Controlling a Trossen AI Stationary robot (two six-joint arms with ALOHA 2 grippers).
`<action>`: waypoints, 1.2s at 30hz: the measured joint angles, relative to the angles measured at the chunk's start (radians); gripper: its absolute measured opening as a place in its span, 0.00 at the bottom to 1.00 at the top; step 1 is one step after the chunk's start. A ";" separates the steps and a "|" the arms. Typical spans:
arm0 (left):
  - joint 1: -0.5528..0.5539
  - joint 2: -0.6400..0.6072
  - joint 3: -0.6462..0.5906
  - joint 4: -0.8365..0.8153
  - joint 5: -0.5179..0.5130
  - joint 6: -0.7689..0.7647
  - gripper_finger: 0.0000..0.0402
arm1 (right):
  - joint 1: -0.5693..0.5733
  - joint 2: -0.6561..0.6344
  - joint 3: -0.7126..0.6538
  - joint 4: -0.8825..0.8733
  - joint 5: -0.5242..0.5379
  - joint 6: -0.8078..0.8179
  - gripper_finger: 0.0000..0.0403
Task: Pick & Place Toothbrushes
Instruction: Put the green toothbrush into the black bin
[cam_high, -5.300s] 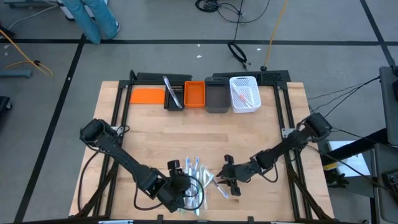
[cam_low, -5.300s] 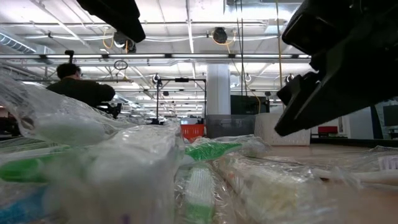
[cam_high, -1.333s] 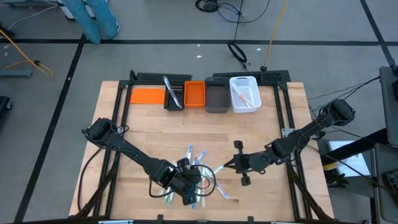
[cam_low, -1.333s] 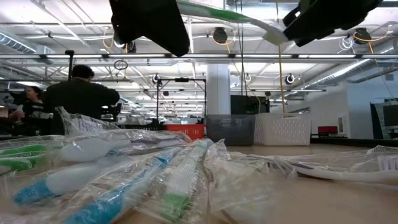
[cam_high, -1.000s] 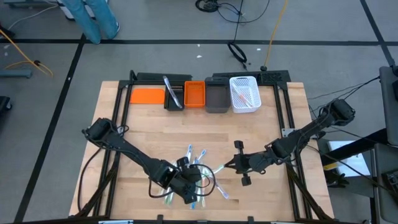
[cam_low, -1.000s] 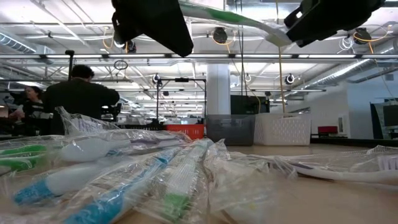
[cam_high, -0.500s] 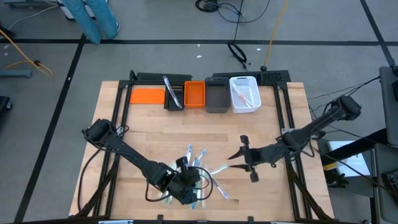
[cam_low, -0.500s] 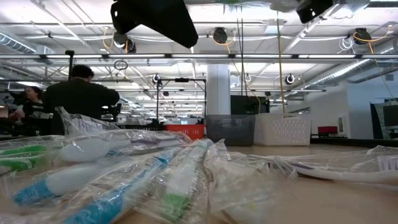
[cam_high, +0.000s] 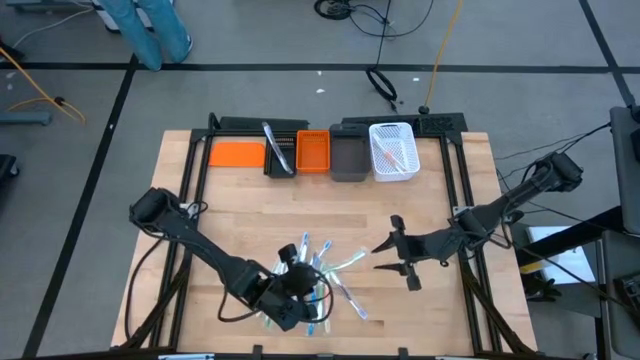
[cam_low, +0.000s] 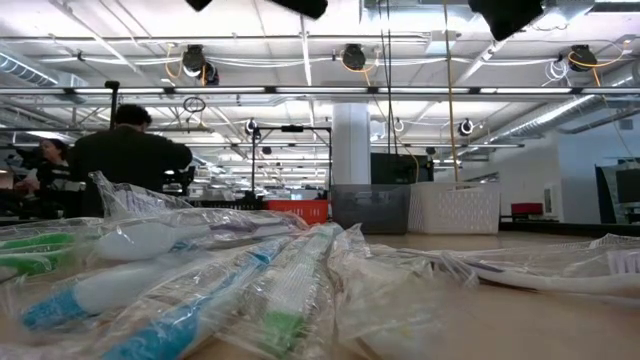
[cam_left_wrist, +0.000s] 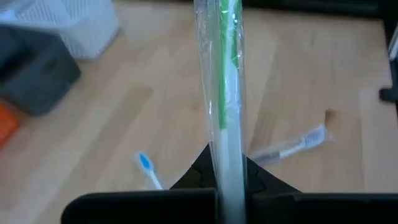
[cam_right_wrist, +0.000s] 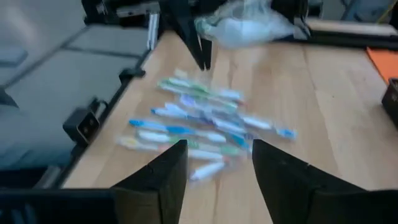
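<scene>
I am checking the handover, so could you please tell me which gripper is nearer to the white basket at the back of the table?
Right. The right gripper hangs open over mid-table, some way in front of the white basket. The left gripper, shut on a green wrapped toothbrush, sits farther off over the toothbrush pile near the front edge.

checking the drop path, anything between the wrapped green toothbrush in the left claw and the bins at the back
Nothing visible does. The left claw holds the wrapped green toothbrush above the pile; only bare table lies between it and the bins.
</scene>
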 joint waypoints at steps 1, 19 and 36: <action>0.000 -0.002 0.000 0.019 -0.003 0.018 0.00 | 0.000 0.000 -0.012 0.040 -0.001 -0.011 0.43; 0.073 -0.002 0.000 0.349 0.035 0.323 0.00 | 0.000 0.017 -0.259 0.750 -0.029 -0.180 0.43; 0.176 -0.001 0.000 0.497 0.190 0.427 0.00 | -0.021 0.066 -0.263 0.964 -0.023 -0.319 0.43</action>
